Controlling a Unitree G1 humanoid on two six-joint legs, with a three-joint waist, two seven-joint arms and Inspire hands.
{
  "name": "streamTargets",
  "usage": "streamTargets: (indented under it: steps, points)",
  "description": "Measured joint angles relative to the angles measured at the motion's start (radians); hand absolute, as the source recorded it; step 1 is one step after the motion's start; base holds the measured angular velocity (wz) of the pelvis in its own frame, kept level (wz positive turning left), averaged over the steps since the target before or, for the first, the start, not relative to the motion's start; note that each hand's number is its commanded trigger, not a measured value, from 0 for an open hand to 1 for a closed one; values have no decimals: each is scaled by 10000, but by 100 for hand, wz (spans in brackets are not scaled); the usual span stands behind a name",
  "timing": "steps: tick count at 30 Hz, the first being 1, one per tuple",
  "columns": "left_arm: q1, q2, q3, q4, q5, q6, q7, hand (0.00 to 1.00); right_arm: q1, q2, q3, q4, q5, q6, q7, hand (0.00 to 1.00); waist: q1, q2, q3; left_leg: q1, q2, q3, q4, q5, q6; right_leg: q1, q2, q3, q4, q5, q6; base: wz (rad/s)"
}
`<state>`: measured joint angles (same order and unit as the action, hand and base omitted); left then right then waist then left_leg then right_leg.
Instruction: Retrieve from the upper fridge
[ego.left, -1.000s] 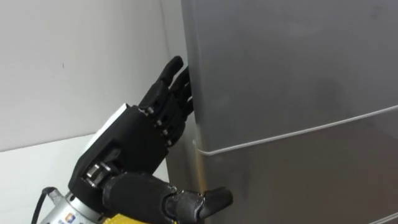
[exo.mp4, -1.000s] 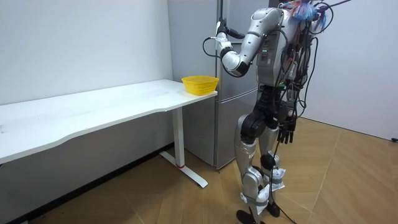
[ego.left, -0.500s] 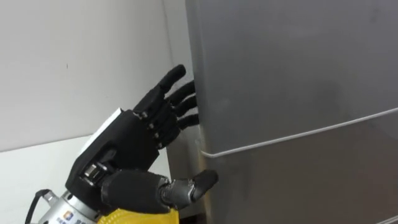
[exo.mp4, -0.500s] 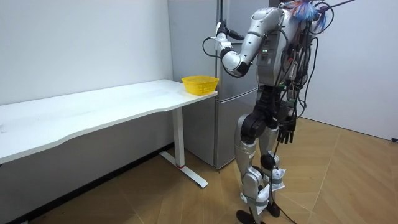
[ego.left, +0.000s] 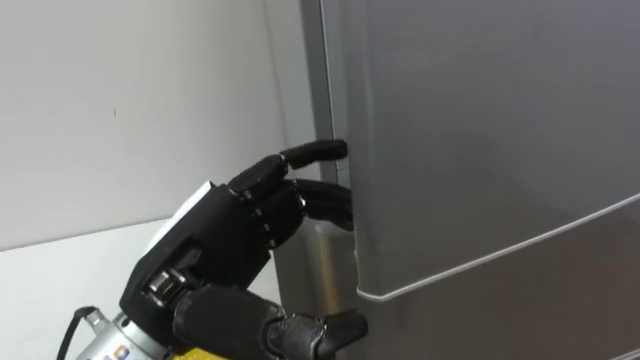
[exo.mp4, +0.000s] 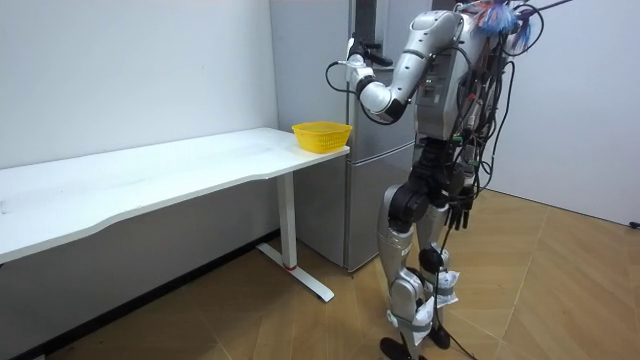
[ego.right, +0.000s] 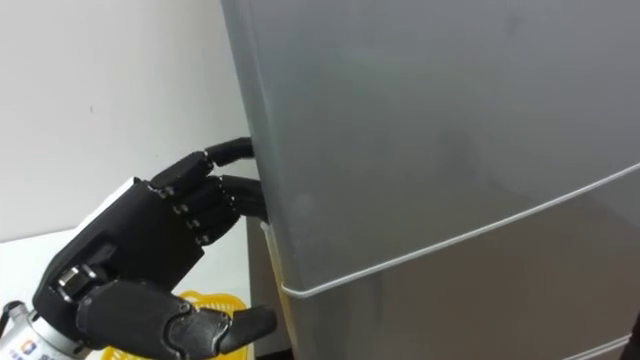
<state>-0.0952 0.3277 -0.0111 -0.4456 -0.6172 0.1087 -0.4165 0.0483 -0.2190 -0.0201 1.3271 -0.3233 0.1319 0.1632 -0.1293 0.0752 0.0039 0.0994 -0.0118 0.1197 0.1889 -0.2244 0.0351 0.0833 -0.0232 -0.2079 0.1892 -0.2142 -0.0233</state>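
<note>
Left hand (ego.right: 140, 255) hooked round the upper fridge door (ego.right: 430, 130) edge.

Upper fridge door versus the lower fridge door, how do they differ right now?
The upper fridge door stands slightly ajar, with the left hand at its edge. The lower fridge door looks shut, with no hand on it. Both are plain grey metal.
</note>
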Motion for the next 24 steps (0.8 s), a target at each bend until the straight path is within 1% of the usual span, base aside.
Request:
streamTargets:
  steps: [2,6,11,15,24]
  points:
    - [0,0,-3,0,0,0,4,0,0,-25,2,1,0,-2,-6,0,5,6,4,0,5,100,1,1,0,-11,0,35,4,6,10,-4]
    - [0,0,-4,-1,-2,-13,10,0,1,-30,5,3,1,-2,-9,0,5,-1,9,-1,5,161,0,0,1,-30,-1,99,1,14,24,-4]
    - [-1,-1,-4,-1,-12,-48,15,0,2,-31,20,3,4,2,-77,0,1,-19,19,-9,4,177,-2,0,1,-27,-3,102,0,16,26,0]
    - [-3,-2,-3,-13,-31,-48,-10,0,-6,-67,253,-26,-2,5,-78,0,5,-34,26,-15,2,179,-3,0,1,-27,-5,108,-2,16,26,0]
    - [-3,-72,-173,-38,-134,-60,-73,0,-22,-122,436,3,15,2,-82,0,-15,-70,18,-28,-8,177,-10,0,1,41,-11,102,-13,32,50,0]
